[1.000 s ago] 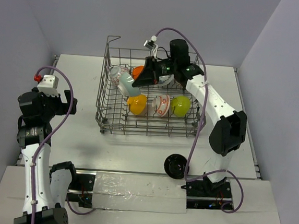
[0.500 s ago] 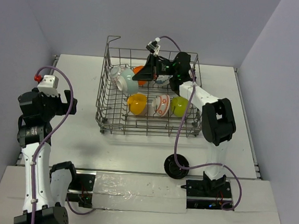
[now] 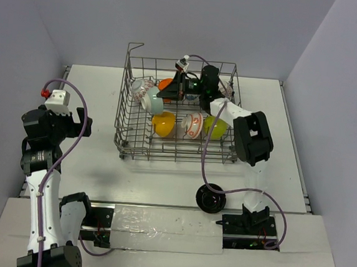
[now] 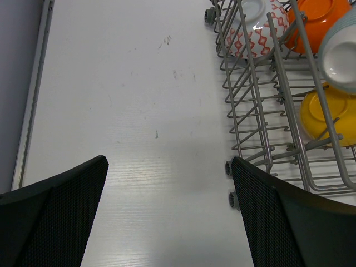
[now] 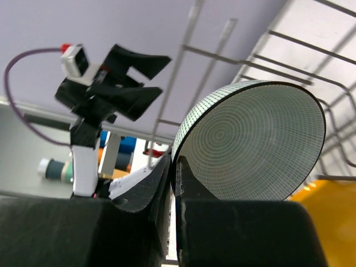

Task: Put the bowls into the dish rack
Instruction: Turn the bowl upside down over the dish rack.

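Rim-first into the rack: a pale patterned bowl (image 5: 250,139) hangs on edge above the tines at the left of the dish rack (image 3: 121,113). The right gripper (image 5: 173,169) pinches it at the rim, its fingers pressed together on the thin wall. An orange bowl (image 3: 165,84) sits just beside it. A yellow bowl (image 3: 163,124), a red-and-white bowl (image 3: 193,124) and a lime green bowl (image 3: 215,125) line the near row. A glossy black bowl (image 3: 211,199) lies outside the rack on the table (image 4: 139,111), near the right arm's base, not yet loaded. The left gripper (image 4: 167,217) hangs over the table left of the rack, fingers wide apart with nothing between them.

The held bowl looks like glazed ceramic: rigid, smooth and probably slippery. It seems light enough for a rim pinch, yet liable to chip against the wire. The rim appears the sensible hold, one finger inside and one outside. Letting go seems safest only once the tines bear its weight.
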### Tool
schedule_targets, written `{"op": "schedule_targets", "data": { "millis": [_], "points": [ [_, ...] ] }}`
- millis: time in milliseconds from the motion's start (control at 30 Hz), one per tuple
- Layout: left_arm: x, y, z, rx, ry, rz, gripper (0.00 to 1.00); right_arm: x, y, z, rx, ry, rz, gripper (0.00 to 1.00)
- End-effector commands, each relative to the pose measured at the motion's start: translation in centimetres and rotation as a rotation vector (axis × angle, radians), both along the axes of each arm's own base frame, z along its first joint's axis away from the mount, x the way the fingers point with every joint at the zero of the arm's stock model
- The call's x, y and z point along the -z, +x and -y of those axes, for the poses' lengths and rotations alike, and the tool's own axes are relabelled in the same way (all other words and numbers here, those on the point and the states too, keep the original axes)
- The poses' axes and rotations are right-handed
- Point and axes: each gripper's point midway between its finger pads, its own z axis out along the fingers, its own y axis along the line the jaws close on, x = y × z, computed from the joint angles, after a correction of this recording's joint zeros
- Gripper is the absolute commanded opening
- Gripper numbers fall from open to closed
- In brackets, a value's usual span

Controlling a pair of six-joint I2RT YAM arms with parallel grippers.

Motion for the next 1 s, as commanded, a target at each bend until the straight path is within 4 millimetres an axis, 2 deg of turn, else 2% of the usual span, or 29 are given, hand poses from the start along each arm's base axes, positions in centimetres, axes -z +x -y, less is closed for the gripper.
{"op": "schedule_targets", "data": {
  "millis": [0, 133, 400, 767, 967],
  "points": [
    [-0.6, 0.2, 0.3, 0.013, -0.011, 0.033, 0.99, -1.3, 1.5, -0.2, 0.032, 0.016, 0.075, 0.00],
    [-0.6, 0.3, 0.2, 0.014, -0.014, 0.032, 0.99, 0.0, 2.3, -0.6, 0.026, -0.007, 0.043, 0.00],
    [-0.6, 0.2, 0.1, 0.007, -0.016, 0.033, 0.99, 0.5, 2.9, -1.3, 0.010, -0.006, 0.028, 0.00],
    [-0.6, 0.2, 0.1, 0.009, -0.016, 0.037, 0.99, 0.5, -0.3, -4.2, -0.096, 0.005, 0.014, 0.00],
    [-0.5, 0.1, 0.1, 0.010, -0.016, 0.036, 0.99, 1.2, -0.8, -4.9, -0.113, -0.001, 0.008, 0.00]
  ]
}}
